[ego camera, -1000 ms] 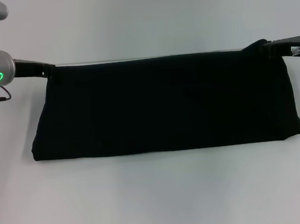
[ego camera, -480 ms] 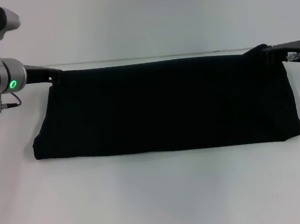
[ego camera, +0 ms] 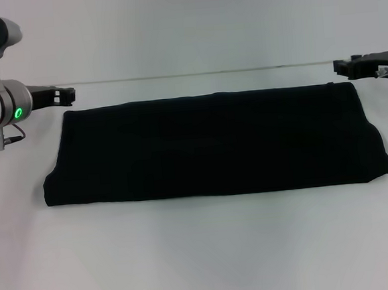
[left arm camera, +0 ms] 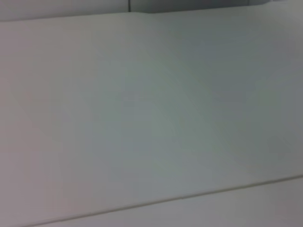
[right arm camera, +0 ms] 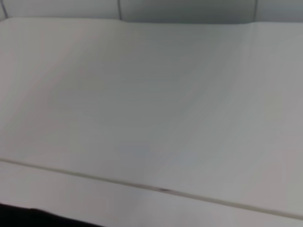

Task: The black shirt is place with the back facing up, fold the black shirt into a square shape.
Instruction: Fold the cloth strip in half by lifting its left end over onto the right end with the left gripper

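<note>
Both hands have let go: the left hand [ego camera: 66, 96] and right hand [ego camera: 341, 66] now hang just off the far corners of the black shirt [ego camera: 214, 143], touching nothing, where half a second ago they pinched that far edge. How wide each stands open I cannot tell. Folded into a wide band, the shirt lies flat mid-tabletop [ego camera: 202, 252]; sideways folds likely remain.

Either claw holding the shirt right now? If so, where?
Nothing is held. The left claw and right claw both sit clear of the shirt, just beyond its far corners; it lies flat on the table.
</note>
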You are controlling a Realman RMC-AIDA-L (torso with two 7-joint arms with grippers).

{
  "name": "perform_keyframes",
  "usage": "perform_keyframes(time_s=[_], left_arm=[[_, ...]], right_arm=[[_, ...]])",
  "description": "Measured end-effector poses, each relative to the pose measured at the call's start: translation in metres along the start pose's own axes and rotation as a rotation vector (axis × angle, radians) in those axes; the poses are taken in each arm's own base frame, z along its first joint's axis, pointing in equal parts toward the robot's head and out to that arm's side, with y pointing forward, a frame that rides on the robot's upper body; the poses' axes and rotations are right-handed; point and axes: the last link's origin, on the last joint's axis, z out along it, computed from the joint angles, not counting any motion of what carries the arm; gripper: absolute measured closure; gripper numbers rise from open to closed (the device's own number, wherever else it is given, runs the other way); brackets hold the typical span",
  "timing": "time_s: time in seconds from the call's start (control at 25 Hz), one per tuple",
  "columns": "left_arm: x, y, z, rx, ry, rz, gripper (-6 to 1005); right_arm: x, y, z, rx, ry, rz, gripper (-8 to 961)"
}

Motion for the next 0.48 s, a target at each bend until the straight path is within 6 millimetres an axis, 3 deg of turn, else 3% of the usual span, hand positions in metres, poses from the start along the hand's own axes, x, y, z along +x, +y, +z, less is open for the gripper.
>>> perform_keyframes(time_s=[0.28,0.48], left_arm=[[0.004,-0.004,-0.003,-0.006,0.005,-0.016,544],[0.005,-0.003,-0.022,-0.154,-0.077,-0.035,363]], right_arm=[[-0.006,-0.011,-0.011,-0.044,-0.008,0.054,467],[-0.003,-0.015,-0.033,-0.172,-0.011,0.158,268]])
